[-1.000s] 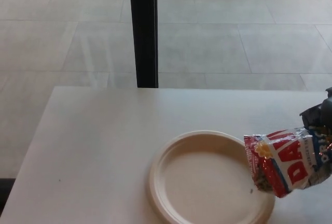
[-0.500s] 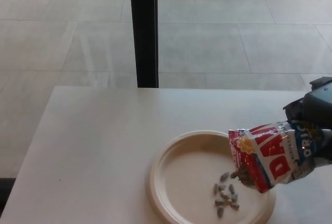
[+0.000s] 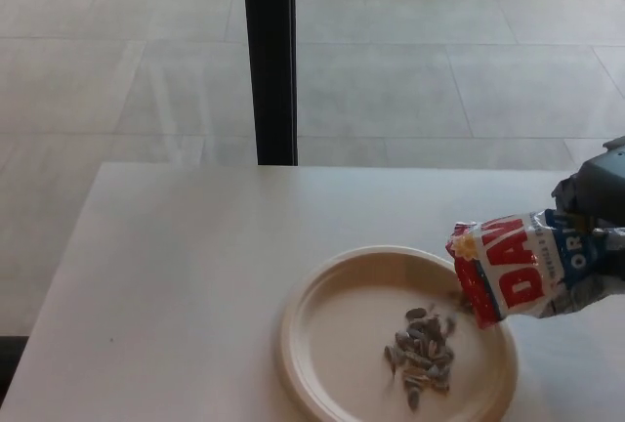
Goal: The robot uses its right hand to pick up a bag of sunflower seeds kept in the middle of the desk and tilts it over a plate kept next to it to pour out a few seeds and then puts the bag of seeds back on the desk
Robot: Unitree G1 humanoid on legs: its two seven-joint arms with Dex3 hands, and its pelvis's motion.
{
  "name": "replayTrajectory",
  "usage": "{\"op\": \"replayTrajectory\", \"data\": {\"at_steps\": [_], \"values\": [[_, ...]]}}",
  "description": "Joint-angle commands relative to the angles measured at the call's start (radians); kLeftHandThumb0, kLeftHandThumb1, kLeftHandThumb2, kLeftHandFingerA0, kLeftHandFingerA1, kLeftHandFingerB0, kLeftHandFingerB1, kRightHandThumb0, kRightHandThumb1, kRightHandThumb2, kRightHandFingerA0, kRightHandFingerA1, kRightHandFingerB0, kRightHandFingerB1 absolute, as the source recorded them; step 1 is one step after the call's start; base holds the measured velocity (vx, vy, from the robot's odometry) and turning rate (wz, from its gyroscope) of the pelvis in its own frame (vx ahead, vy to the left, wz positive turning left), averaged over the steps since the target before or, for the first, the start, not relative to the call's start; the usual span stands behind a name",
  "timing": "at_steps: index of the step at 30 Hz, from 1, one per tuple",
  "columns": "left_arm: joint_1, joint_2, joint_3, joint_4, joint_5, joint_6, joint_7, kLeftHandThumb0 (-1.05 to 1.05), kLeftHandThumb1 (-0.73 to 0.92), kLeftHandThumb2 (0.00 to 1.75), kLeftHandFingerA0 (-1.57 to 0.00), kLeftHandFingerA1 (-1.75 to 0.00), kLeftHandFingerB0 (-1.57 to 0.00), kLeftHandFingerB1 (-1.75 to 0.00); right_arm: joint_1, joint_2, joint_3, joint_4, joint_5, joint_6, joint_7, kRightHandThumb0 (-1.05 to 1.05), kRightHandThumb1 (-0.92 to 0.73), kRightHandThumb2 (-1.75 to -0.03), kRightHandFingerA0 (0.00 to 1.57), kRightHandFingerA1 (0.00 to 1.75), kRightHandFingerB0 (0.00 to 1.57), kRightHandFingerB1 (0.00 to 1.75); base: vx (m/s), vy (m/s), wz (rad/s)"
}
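Observation:
A red, white and blue bag of sunflower seeds lies tipped on its side in the air, its open mouth pointing left over the right rim of a cream plate. My right hand is shut on the bag's far end at the right edge of the picture. A small heap of grey seeds lies on the plate, just below and left of the bag's mouth. My left hand does not show.
The plate rests on a pale desk whose far edge runs across the middle of the picture. A black post stands behind that edge, on a tiled floor.
Seeds have poured from the bag onto the plate, and the heap has grown. The bag swung left over the plate, then drew back right and up a little.

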Motion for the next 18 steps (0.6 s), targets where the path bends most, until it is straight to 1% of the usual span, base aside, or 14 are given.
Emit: {"op": "replayTrajectory", "data": {"at_steps": [1, 2, 4, 5, 6, 7, 8, 10, 11, 12, 14, 15, 17, 18], "values": [[0.009, 0.025, 0.006, -0.011, 0.000, -0.009, -0.007, -0.81, 0.59, 1.16, -0.34, -0.76, -0.34, -0.70, -0.026, 0.009, 0.011, -0.036, -0.049, 0.065, 0.069, -0.41, -0.59, -0.91, 0.88, 1.58, 0.83, 0.91, 0.00, 0.000, 0.00], [0.009, 0.024, 0.006, -0.013, 0.000, -0.006, -0.004, -0.80, 0.61, 1.17, -0.31, -0.76, -0.31, -0.69, -0.021, 0.011, 0.012, -0.044, -0.052, 0.070, 0.071, -0.40, -0.58, -0.91, 0.88, 1.59, 0.78, 0.83, 0.00, 0.000, 0.00], [0.011, 0.025, 0.005, -0.014, 0.001, -0.009, -0.005, -0.79, 0.60, 1.16, -0.33, -0.76, -0.32, -0.69, -0.017, 0.018, 0.010, -0.050, -0.051, 0.077, 0.073, -0.40, -0.58, -0.93, 0.87, 1.58, 0.78, 0.83, 0.00, 0.000, 0.00], [0.024, 0.023, -0.001, -0.038, 0.007, -0.008, 0.000, -0.74, 0.73, 0.86, -0.30, -0.81, -0.31, -0.71, -0.018, 0.023, 0.010, -0.054, -0.051, 0.083, 0.082, -0.40, -0.58, -0.91, 0.88, 1.55, 0.78, 0.87, 0.00, 0.000, 0.00], [0.023, 0.024, -0.004, -0.035, 0.013, -0.014, 0.004, -0.75, 0.73, 0.91, -0.31, -0.81, -0.32, -0.71, -0.014, 0.028, 0.008, -0.060, -0.048, 0.084, 0.079, -0.39, -0.58, -0.92, 0.88, 1.54, 0.77, 0.82, 0.00, 0.000, 0.00], [0.024, 0.023, 0.002, -0.035, 0.001, -0.011, -0.010, -0.74, 0.75, 0.89, -0.30, -0.81, -0.32, -0.71, -0.004, 0.035, 0.002, -0.065, -0.037, 0.076, 0.060, -0.39, -0.56, -0.93, 0.89, 1.50, 0.75, 0.81, 0.00, 0.000, 0.00], [0.016, 0.026, 0.004, -0.020, 0.000, -0.011, -0.009, -0.72, 0.76, 0.89, -0.33, -0.84, -0.33, -0.72, 0.006, 0.036, -0.002, -0.070, -0.032, 0.068, 0.048, -0.39, -0.56, -0.94, 0.89, 1.51, 0.73, 0.80, 0.00, 0.000, 0.00], [0.003, 0.028, 0.004, 0.003, 0.002, -0.009, -0.003, -0.77, 0.70, 0.90, -0.31, -0.82, -0.32, -0.71, 0.028, 0.038, -0.013, -0.083, -0.012, 0.056, 0.036, -0.37, -0.55, -0.96, 0.88, 1.56, 0.76, 0.84, 0.00, 0.000, 0.00], [0.001, 0.028, 0.009, 0.003, -0.006, 0.004, -0.008, -0.77, 0.69, 0.90, -0.31, -0.82, -0.31, -0.71, 0.038, 0.042, -0.017, -0.091, -0.008, 0.062, 0.041, -0.37, -0.54, -0.95, 0.88, 1.61, 0.80, 0.96, 0.00, 0.000, 0.00], [0.000, 0.029, 0.009, 0.009, -0.005, 0.003, -0.008, -0.75, 0.71, 0.87, -0.30, -0.82, -0.32, -0.71, 0.047, 0.042, -0.021, -0.097, -0.005, 0.057, 0.036, -0.39, -0.47, -0.96, 0.92, 1.69, 0.85, 1.24, 0.00, 0.000, 0.00], [0.008, 0.027, 0.010, 0.002, -0.007, -0.003, -0.012, -0.72, 0.73, 0.87, -0.31, -0.84, -0.33, -0.73, 0.081, 0.044, -0.035, -0.123, 0.017, 0.046, 0.029, -0.36, -0.52, -0.99, 0.91, 1.69, 0.83, 1.28, 0.00, 0.000, 0.00], [0.009, 0.028, 0.008, 0.003, -0.004, -0.008, -0.011, -0.74, 0.72, 0.89, -0.31, -0.82, -0.32, -0.71, 0.093, 0.046, -0.042, -0.130, 0.021, 0.035, 0.015, -0.40, -0.46, -1.07, 1.17, 1.30, 0.96, 1.12, 0.00, 0.000, 0.00], [0.008, 0.031, 0.002, 0.013, 0.006, -0.020, -0.007, -0.75, 0.71, 0.88, -0.32, -0.82, -0.33, -0.71, 0.142, 0.053, -0.066, -0.156, 0.054, 0.005, -0.035, -0.40, -0.46, -1.07, 1.16, 1.30, 0.92, 1.08, 0.00, 0.000, 0.00], [0.011, 0.032, -0.001, 0.007, 0.008, -0.019, -0.008, -0.77, 0.69, 0.91, -0.31, -0.81, -0.31, -0.70, 0.156, 0.058, -0.075, -0.166, 0.059, 0.006, -0.038, -0.39, -0.46, -0.98, 0.98, 1.67, 0.88, 1.22, 0.00, 0.000, 0.00]]}}
